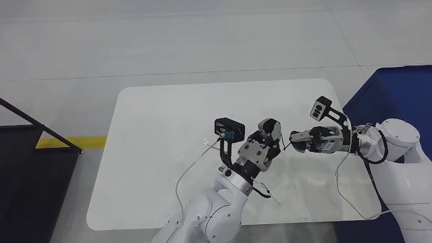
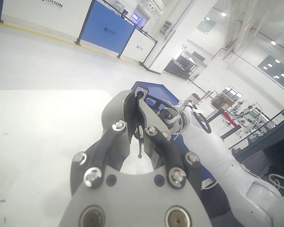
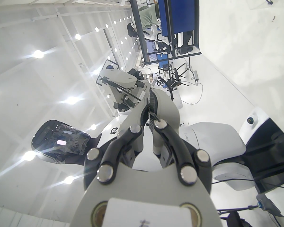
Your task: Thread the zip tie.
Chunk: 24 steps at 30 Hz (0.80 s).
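The zip tie [image 2: 139, 140] is a thin black strap, and my left gripper [image 2: 135, 112] is shut on it. One end with a small nub hangs out behind the fingers. In the top view the left gripper [image 1: 271, 131] is held above the right half of the white table [image 1: 155, 135], fingers pointing away from the robot. My right gripper [image 1: 294, 139] sits just to its right, tip nearly touching it. A short piece of the zip tie [image 1: 287, 146] spans the gap. In the right wrist view the right gripper [image 3: 149, 111] is shut on a black bit of zip tie [image 3: 156, 118].
A thin white cable [image 1: 183, 177] trails over the table near the left arm. A blue panel [image 1: 398, 91] stands off the table's right edge. A black stand [image 1: 37, 175] is beyond the left edge.
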Each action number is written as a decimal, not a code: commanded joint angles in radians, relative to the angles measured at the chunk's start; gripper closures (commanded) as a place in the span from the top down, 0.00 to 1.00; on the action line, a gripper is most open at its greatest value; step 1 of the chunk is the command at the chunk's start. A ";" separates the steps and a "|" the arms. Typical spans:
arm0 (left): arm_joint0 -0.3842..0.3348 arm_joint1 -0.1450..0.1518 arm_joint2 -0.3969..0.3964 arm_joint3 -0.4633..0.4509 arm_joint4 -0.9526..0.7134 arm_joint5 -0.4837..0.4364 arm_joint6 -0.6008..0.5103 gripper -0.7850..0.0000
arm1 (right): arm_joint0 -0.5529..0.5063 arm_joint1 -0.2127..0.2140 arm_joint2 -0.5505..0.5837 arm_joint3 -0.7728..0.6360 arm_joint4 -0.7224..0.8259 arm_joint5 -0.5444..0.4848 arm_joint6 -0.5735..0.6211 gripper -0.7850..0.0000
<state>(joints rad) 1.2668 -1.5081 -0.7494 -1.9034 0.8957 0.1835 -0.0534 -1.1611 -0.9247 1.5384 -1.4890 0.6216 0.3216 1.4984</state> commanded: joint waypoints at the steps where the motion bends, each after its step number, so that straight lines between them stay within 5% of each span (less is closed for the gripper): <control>1: -0.001 -0.002 -0.002 0.003 -0.001 -0.001 -0.001 0.00 | 0.000 0.000 0.000 0.000 0.000 0.000 0.000 0.00; 24: 0.043 -0.006 -0.038 -0.025 -0.009 -0.056 -0.011 0.00 | 0.000 0.000 0.000 0.000 0.000 0.000 0.000 0.00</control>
<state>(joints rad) 1.3072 -1.5143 -0.7865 -1.9254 0.8891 0.1305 -0.0658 -1.1611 -0.9247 1.5384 -1.4890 0.6216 0.3216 1.4984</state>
